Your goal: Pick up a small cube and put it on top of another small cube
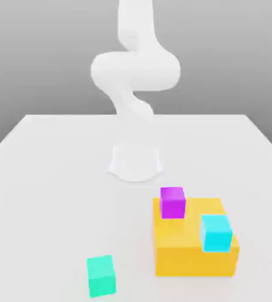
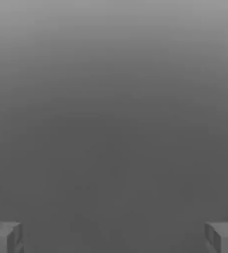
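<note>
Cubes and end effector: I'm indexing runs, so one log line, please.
end effector: open, empty | purple cube, cyan cube: on orange block | green cube: on table

No readable text, labels, brands, numbers or signs on anything here.

Small cubes, three — purple, cyan, green.
Purple cube [image 1: 173, 203]: upright on the orange block [image 1: 194, 261], toward its far corner on the exterior view's left. Cyan cube [image 1: 216, 234]: upright, at the near corner on that view's right. Green cube [image 1: 101, 276] — flat on the table [image 1: 49, 206], slightly turned.
</note>
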`<state>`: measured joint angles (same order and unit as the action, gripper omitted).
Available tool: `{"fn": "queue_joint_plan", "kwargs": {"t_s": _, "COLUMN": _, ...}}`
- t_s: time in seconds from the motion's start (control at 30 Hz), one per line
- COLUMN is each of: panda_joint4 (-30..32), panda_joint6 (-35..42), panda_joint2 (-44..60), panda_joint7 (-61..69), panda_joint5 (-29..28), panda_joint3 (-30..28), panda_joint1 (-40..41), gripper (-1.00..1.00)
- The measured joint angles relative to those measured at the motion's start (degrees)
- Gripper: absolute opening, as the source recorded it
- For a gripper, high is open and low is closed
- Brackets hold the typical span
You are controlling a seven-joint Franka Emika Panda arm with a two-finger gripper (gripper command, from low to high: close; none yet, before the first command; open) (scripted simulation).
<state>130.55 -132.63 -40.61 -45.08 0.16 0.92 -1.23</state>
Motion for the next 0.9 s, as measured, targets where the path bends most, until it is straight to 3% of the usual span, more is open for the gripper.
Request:
{"fn": "queue_joint_plan", "kwargs": {"t_s": 0.43, "panda_joint4": -6.5, "panda_joint6": -4.3, "panda_joint2": 27.3, "panda_joint7": 2.6, "panda_joint5": -1.0, "panda_joint3": 6.4, "panda_joint1": -5.6, "gripper": 0.0}}
{"fn": "queue_joint_plan", "kwargs": {"t_s": 0.9, "panda_joint4": -13.4, "panda_joint6": -8.6, "panda_joint2": 56.7, "panda_joint7": 1.4, "panda_joint5": -7.7, "panda_joint3": 11.3, "panda_joint1": -14.3, "gripper": 0.0}}
